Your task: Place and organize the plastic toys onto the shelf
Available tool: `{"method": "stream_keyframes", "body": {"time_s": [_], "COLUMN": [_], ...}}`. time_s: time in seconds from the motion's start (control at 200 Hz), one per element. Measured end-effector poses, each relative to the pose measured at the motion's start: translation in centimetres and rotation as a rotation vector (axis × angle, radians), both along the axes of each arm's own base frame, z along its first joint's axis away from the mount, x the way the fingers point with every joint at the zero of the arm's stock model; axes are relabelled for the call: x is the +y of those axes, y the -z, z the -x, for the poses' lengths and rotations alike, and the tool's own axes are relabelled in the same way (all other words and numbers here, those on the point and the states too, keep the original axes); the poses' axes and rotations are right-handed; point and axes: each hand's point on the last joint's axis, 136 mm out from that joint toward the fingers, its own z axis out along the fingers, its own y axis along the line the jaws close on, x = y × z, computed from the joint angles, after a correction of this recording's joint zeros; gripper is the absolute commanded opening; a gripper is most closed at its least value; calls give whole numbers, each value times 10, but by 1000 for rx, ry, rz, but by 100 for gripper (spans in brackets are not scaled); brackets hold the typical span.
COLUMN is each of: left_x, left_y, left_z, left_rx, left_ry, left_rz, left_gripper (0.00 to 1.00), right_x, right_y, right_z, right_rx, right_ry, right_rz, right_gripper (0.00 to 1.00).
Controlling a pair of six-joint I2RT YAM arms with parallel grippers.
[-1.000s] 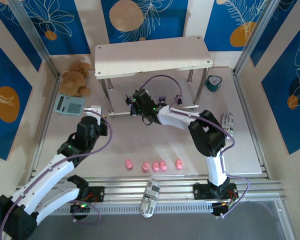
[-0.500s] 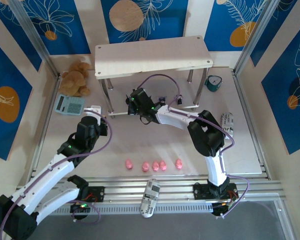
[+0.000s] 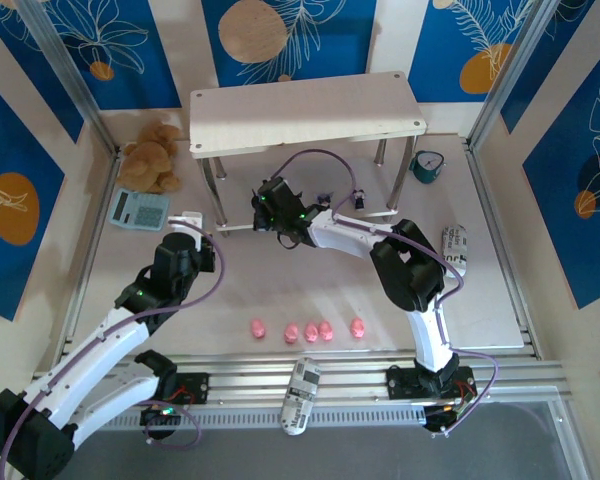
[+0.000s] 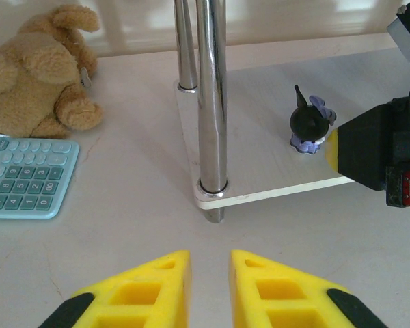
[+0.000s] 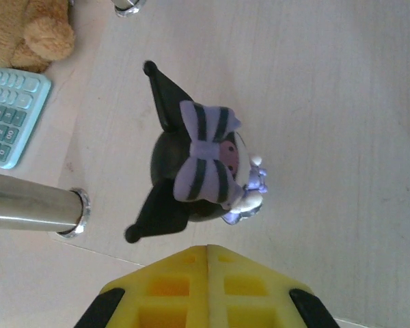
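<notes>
A dark figurine with pointed ears and a striped purple bow (image 5: 198,164) stands on the shelf's lower board (image 5: 342,102), near its front left leg (image 5: 34,208). My right gripper (image 5: 208,249) is shut and empty, its tips just short of that figurine. The left wrist view has the same figurine (image 4: 307,123) beside the right arm's yellow finger (image 4: 331,150). My left gripper (image 4: 210,273) is narrowly open, empty, well above the table before the shelf leg (image 4: 211,102). Several pink pigs (image 3: 311,331) lie in a row on the table near the front. The shelf (image 3: 307,113) stands at the back.
A brown teddy bear (image 3: 153,155) and a teal calculator (image 3: 138,209) lie left of the shelf. A teal clock (image 3: 427,165) sits to its right. A white remote (image 3: 301,395) rests on the front rail, and another white item (image 3: 453,245) lies at the right.
My right gripper has shifted slightly left along the lower board's front. The left arm and the pigs have not moved.
</notes>
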Motion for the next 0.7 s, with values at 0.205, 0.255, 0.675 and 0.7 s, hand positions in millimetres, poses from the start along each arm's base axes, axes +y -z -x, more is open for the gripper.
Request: {"method": "stream_keyframes", "body": {"time_s": [0.205, 0.255, 0.675, 0.7], "left_x": [0, 0, 0, 0], "left_y": [1, 1, 1, 1], "left_z": [0, 0, 0, 0], "left_rx": [1, 1, 1, 1], "left_ry": [-1, -1, -1, -1], "left_rz": [-1, -1, -1, -1], "left_gripper": [23, 23, 23, 23], "right_x": [7, 8, 9, 10], "right_y": [-8, -8, 2, 1], "right_z": [-3, -3, -2, -2], "right_rx": [-14, -13, 7, 7], "right_ry": [-6, -8, -10, -11], "right_rz": [-17, -17, -4, -5], "right_gripper": [0, 0, 0, 0]}}
